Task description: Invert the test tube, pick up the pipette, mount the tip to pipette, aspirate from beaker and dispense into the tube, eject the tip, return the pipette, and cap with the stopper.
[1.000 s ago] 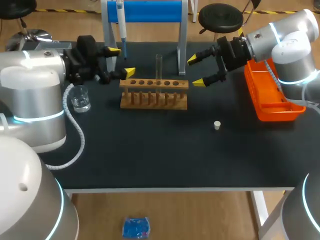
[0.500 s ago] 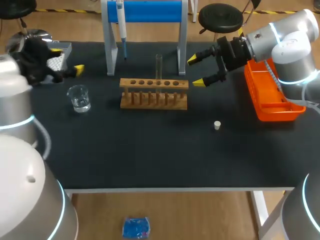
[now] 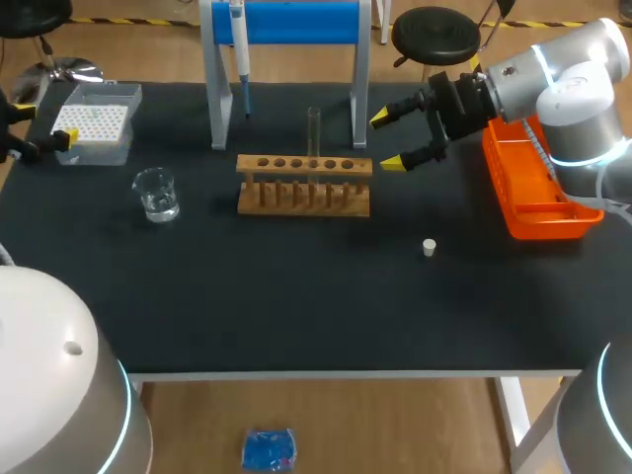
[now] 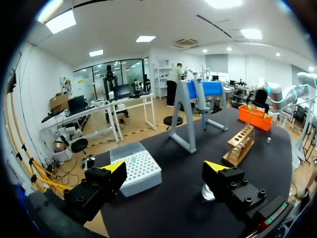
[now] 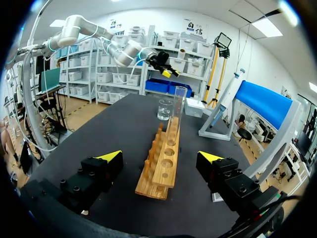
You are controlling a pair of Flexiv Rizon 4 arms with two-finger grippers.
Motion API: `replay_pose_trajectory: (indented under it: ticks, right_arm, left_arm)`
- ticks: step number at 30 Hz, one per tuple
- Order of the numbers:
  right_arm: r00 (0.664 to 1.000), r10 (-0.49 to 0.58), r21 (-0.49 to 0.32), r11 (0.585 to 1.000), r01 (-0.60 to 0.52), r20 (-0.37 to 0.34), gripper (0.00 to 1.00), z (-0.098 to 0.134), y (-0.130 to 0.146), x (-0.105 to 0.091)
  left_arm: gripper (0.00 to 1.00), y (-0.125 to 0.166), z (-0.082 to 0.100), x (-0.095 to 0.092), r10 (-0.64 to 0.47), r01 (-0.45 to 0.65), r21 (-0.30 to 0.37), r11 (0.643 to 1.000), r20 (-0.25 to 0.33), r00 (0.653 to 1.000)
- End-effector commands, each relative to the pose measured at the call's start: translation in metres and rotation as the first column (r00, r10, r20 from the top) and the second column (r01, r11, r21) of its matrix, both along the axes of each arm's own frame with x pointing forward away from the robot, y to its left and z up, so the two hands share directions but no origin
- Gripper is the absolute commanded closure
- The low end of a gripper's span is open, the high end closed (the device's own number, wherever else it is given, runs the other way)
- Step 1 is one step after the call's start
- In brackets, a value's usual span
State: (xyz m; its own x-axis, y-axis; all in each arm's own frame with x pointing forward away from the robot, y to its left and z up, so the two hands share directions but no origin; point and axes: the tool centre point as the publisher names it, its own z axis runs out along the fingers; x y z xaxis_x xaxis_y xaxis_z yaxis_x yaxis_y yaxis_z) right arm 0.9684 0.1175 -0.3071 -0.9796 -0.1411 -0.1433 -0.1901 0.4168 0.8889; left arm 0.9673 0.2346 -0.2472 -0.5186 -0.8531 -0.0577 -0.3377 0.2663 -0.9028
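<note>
Black bench [image 3: 296, 296] is carrying the pale wooden rack [image 3: 304, 183] with the clear glass test tube [image 3: 314, 128] standing upright; the left hand [image 4: 164, 167], spread, is pulling back beside the white tip box [image 3: 94, 120], so inverting seems done, white pipette [image 3: 237, 30] next.

Taking the black table [image 3: 296, 306] as a clock face, a wooden rack [image 3: 304, 185] with a row of holes along its top stands a little toward twelve o'clock from the centre. A blue-barred stand [image 3: 296, 22] rises just behind it at twelve. An orange bin [image 3: 538, 188] lies at about two o'clock, by the edge.
</note>
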Motion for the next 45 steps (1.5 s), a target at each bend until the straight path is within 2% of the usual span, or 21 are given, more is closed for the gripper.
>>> replay_pose_trajectory:
  ticks: [1,3,5,13,24,34,45]
  right_arm:
    - [1.0,0.001,-0.003,1.0,-0.001,0.0,0.0,0.001,0.0,0.0]
    - [1.0,0.001,-0.003,1.0,-0.001,0.0,0.0,0.001,0.0,0.0]
    - [1.0,0.001,-0.003,1.0,-0.001,0.0,0.0,0.001,0.0,0.0]
    - [1.0,0.001,-0.003,1.0,-0.001,0.0,0.0,0.001,0.0,0.0]
    - [1.0,0.001,-0.003,1.0,-0.001,0.0,0.0,0.001,0.0,0.0]
    - [1.0,0.001,-0.003,1.0,-0.001,0.0,0.0,0.001,0.0,0.0]
    - [1.0,0.001,-0.003,1.0,-0.001,0.0,0.0,0.001,0.0,0.0]
  left_arm:
    - [0.0,-0.003,-0.001,0.028,0.04,-0.039,0.031,0.999,-0.039,0.998]
    - [0.0,-0.005,-0.003,0.034,0.083,-0.079,0.061,0.995,-0.065,0.994]
    - [0.0,-0.006,-0.005,0.038,0.108,-0.103,0.069,0.992,-0.066,0.992]
    - [0.0,-0.009,-0.018,0.054,0.207,-0.2,0.069,0.977,-0.113,0.972]
    - [0.0,-0.014,-0.028,0.073,0.288,-0.284,0.056,0.957,-0.1,0.952]
    - [0.0,-0.002,-0.043,0.09,0.376,-0.374,0.03,0.927,-0.095,0.922]
    - [0.0,0.006,-0.059,0.107,0.402,-0.402,0.018,0.915,-0.099,0.91]
